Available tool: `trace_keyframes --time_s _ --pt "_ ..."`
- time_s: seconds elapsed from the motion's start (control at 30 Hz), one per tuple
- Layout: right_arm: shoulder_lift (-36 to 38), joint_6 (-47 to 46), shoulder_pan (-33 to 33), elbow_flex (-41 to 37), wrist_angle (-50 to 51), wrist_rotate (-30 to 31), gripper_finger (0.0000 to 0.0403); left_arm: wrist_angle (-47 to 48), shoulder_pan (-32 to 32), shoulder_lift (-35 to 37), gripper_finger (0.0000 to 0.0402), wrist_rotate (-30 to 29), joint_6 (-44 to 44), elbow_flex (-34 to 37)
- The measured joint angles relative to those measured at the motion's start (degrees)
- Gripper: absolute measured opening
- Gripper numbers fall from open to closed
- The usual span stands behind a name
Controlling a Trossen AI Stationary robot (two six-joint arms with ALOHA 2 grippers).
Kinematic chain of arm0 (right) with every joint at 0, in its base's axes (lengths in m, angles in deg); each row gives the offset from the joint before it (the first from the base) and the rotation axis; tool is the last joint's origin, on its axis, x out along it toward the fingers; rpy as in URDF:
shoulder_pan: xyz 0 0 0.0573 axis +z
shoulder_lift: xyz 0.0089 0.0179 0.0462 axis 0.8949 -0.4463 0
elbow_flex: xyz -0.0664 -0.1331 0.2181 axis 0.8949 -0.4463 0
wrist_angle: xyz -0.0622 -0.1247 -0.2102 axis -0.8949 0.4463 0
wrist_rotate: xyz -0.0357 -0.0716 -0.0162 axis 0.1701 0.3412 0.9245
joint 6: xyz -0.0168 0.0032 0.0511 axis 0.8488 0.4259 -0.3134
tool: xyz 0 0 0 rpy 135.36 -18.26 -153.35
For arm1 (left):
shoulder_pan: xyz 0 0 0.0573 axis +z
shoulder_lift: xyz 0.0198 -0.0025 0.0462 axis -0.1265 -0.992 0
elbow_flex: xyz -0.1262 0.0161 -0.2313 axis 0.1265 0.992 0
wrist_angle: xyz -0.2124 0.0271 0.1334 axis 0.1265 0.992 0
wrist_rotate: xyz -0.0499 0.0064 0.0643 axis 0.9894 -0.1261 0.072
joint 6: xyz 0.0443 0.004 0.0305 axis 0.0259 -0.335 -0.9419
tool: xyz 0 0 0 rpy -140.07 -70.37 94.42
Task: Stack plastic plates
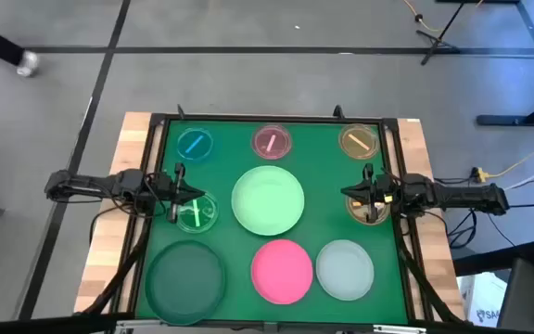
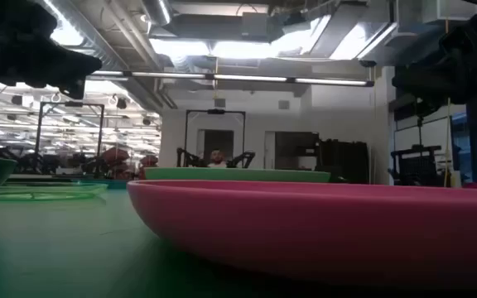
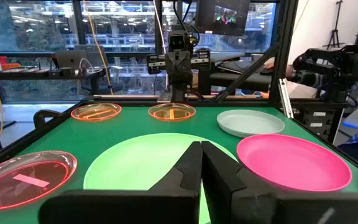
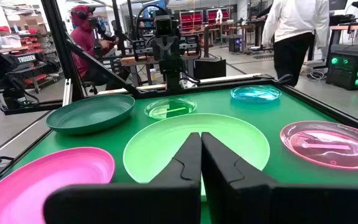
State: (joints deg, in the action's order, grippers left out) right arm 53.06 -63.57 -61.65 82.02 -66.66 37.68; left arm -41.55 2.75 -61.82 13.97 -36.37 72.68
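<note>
Beyond table, right wrist view: person (image 4: 294,31) (both claws pressed together).

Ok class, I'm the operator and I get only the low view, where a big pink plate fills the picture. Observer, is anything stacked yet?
Observer: No. From above, the large pink plate lies alone, with the grey-white plate beside it, not on it.
Operator: Where is the robot's left arm working?
Observer: The left claw is over the small green plate; its wrist view shows it shut and empty.
Operator: And the other arm?
Observer: The right claw is shut too, at the edge of the small brown plate.
</note>
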Motion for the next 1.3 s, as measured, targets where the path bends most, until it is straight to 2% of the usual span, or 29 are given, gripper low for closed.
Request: trace_keyframes --time_s 1.3 --pt "0.0 0.0 0.0 0.0 0.0 0.0 0.0 0.0 0.0 0.0 0.0002 0.4 1.1 0.0"
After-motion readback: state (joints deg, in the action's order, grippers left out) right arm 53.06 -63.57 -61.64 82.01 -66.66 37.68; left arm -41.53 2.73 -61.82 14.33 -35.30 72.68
